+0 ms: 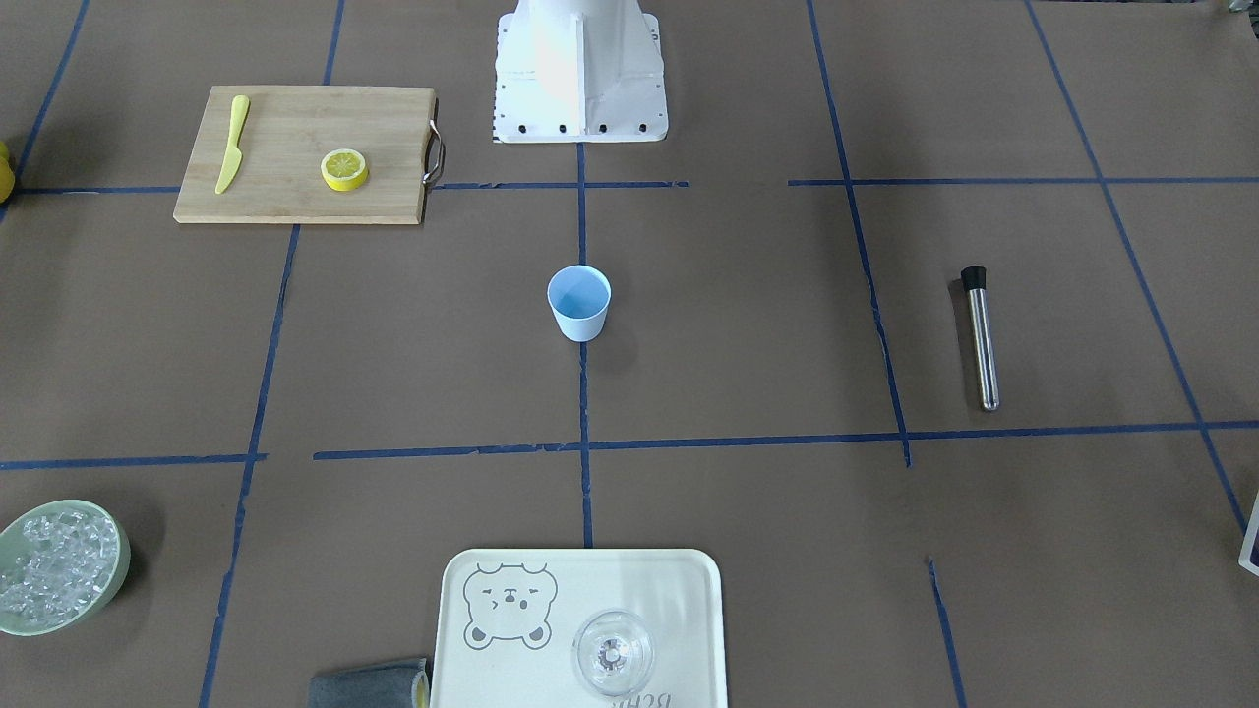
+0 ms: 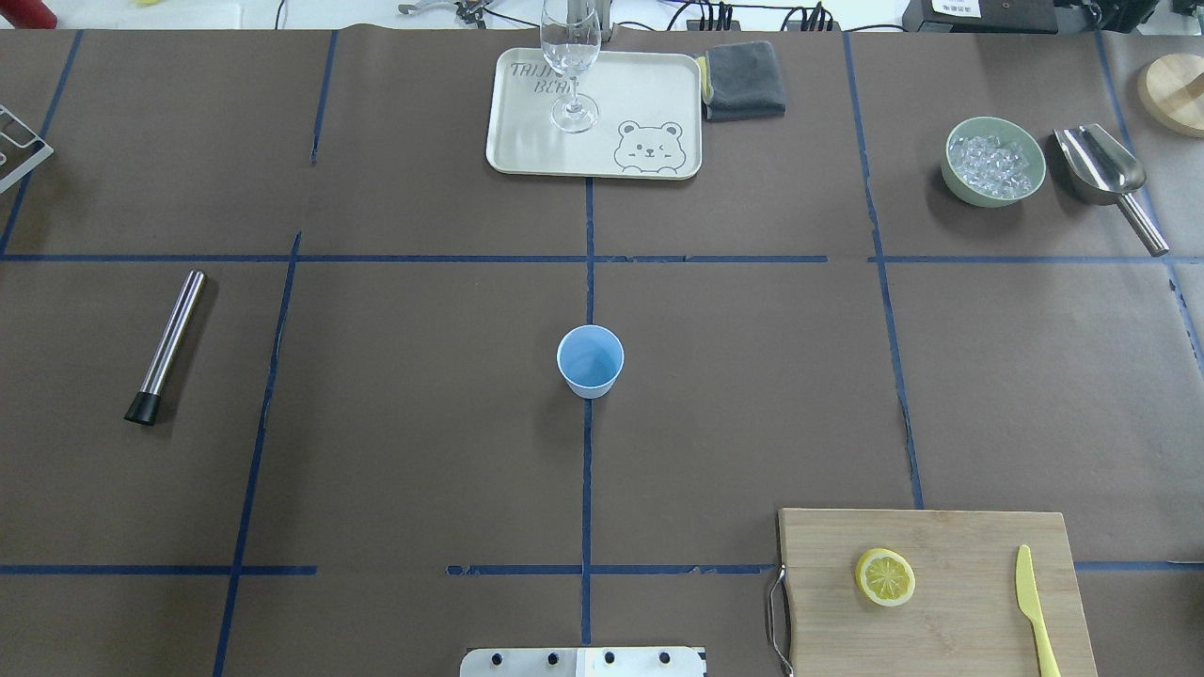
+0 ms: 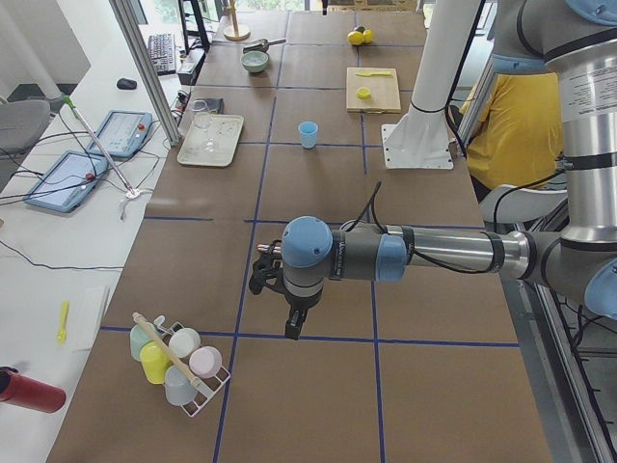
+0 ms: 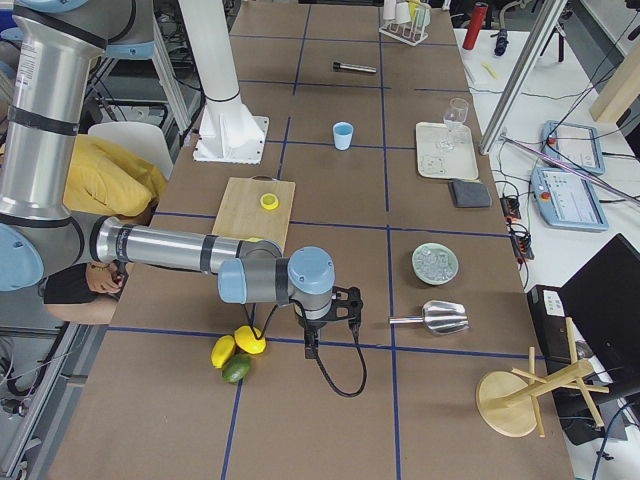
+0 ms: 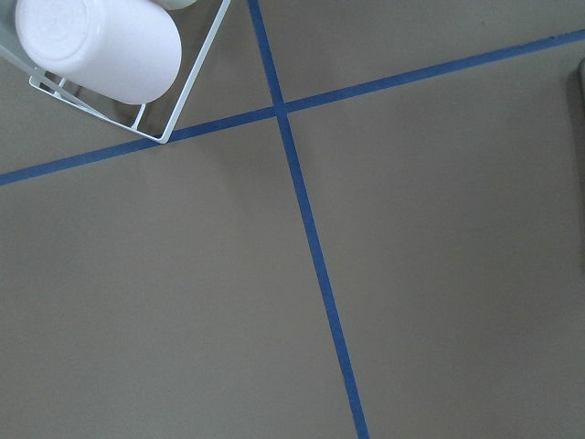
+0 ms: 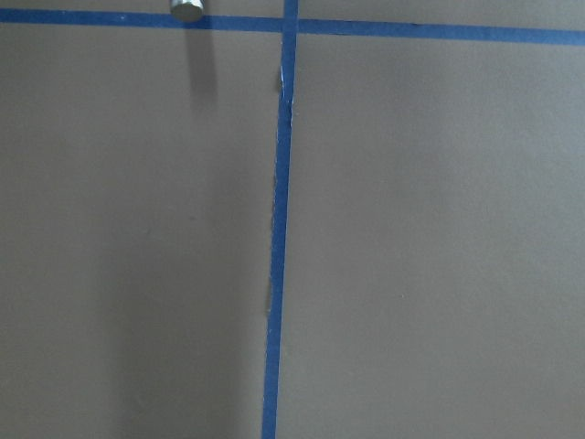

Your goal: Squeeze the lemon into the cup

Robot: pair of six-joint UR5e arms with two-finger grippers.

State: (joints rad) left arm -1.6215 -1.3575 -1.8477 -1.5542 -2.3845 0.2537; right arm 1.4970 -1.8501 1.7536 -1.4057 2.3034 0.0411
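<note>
The lemon slice (image 2: 885,576) lies flat on a wooden cutting board (image 2: 959,536) at the table's near right; it also shows in the front view (image 1: 344,169). The light-blue cup (image 2: 590,360) stands upright at the table's centre, also in the front view (image 1: 579,302). Neither gripper shows in the overhead or front view. My left gripper (image 3: 292,326) hangs over the table's far left end, well away from the cup. My right gripper (image 4: 309,343) hangs over the far right end, beyond the board. Both are open.
A yellow plastic knife (image 2: 1035,611) lies on the board. A tray (image 2: 527,141) bears a clear glass (image 2: 570,56). A grey cloth (image 2: 745,81), an ice bowl (image 2: 994,161), a metal scoop (image 2: 1105,179) and a steel muddler (image 2: 167,346) lie around. A cup rack (image 3: 178,367) stands near my left gripper, whole fruit (image 4: 238,352) near my right.
</note>
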